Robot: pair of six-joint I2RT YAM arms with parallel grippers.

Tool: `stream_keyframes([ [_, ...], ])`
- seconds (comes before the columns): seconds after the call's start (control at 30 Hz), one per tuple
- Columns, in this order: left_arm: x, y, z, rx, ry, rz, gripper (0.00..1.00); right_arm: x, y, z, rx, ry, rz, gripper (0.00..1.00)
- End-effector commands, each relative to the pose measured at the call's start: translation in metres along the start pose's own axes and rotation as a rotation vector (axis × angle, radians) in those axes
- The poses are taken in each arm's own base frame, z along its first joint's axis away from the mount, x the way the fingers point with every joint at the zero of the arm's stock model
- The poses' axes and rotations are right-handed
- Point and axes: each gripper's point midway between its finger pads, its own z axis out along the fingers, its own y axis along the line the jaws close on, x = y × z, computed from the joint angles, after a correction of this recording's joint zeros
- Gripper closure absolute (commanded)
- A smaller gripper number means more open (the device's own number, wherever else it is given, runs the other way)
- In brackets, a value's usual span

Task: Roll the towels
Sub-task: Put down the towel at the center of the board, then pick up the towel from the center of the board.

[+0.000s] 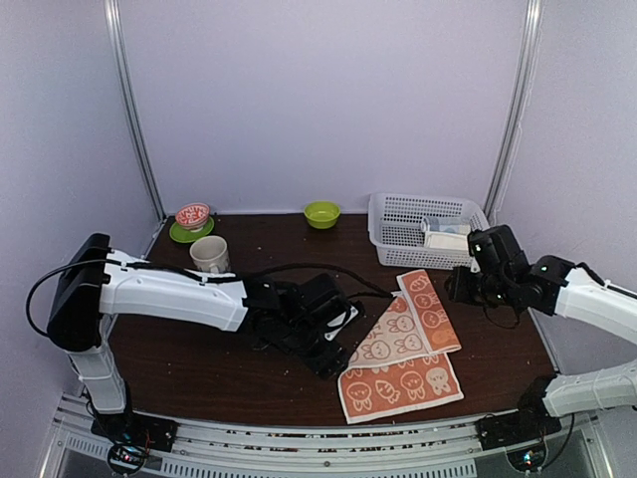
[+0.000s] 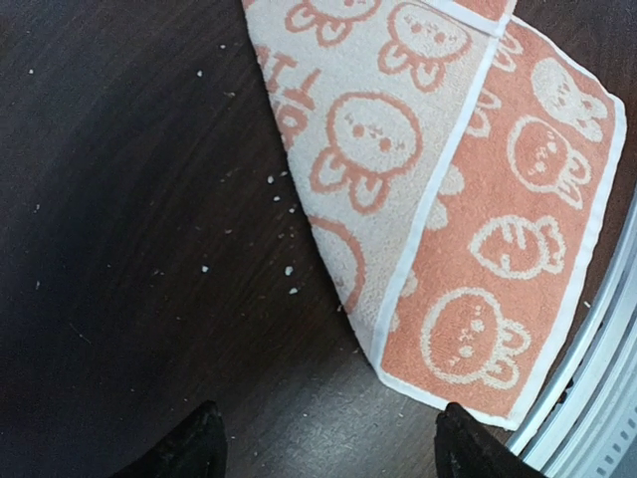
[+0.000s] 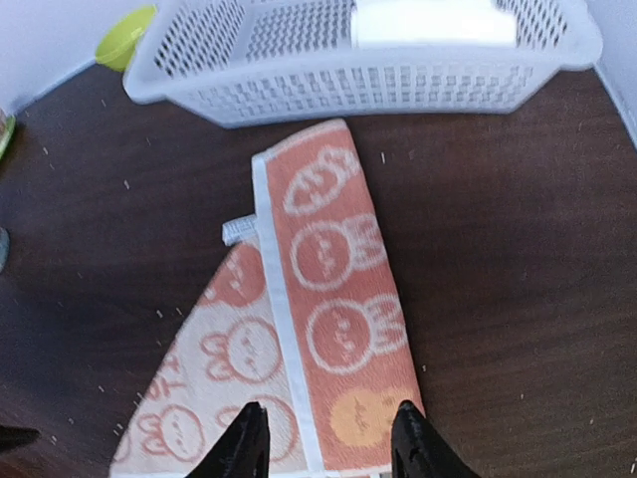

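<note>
The soft, nubby peach-and-cream rabbit towel (image 3: 318, 299) lies folded in a rough triangle beneath the right gripper (image 3: 328, 443), its fingers spread apart. It sits just ahead of the left gripper (image 2: 333, 453), which is also spread and empty.

A robot test booth: lilac panel walls (image 1: 318, 100), metal rails (image 1: 299, 435), bolted arms (image 1: 169, 291).

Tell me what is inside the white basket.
The basket holds a pale white bundle at its right end, possibly rolled cloth. Its left part looks bare. The mesh wall hides whatever lies beneath or behind the bundle.
</note>
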Motion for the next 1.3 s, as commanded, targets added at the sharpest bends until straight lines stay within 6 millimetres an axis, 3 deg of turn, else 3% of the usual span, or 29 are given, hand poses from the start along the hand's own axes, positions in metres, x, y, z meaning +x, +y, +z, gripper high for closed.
stream_keyframes([
  [0.0, -0.028, 0.011, -0.017, -0.047, -0.102, -0.034, 0.27, 0.066, -0.009, 0.023, 0.008, 0.219, -0.108, 0.61],
  [0.1, -0.030, 0.016, -0.019, -0.065, -0.110, -0.050, 0.27, 0.082, 0.000, 0.035, 0.051, 0.286, -0.211, 0.67],
  [0.27, -0.024, 0.024, -0.023, -0.090, -0.112, -0.082, 0.27, 0.084, 0.022, 0.050, 0.069, 0.317, -0.313, 0.67],
  [0.5, -0.007, 0.032, -0.023, -0.110, -0.100, -0.105, 0.27, 0.112, 0.009, 0.067, 0.147, 0.432, -0.382, 0.65],
  [0.93, -0.007, 0.032, -0.018, -0.110, -0.097, -0.085, 0.27, 0.142, 0.001, 0.063, 0.184, 0.533, -0.450, 0.60],
  [1.27, 0.000, 0.031, -0.013, -0.100, -0.087, -0.102, 0.27, 0.143, -0.012, 0.061, 0.242, 0.513, -0.447, 0.77],
])
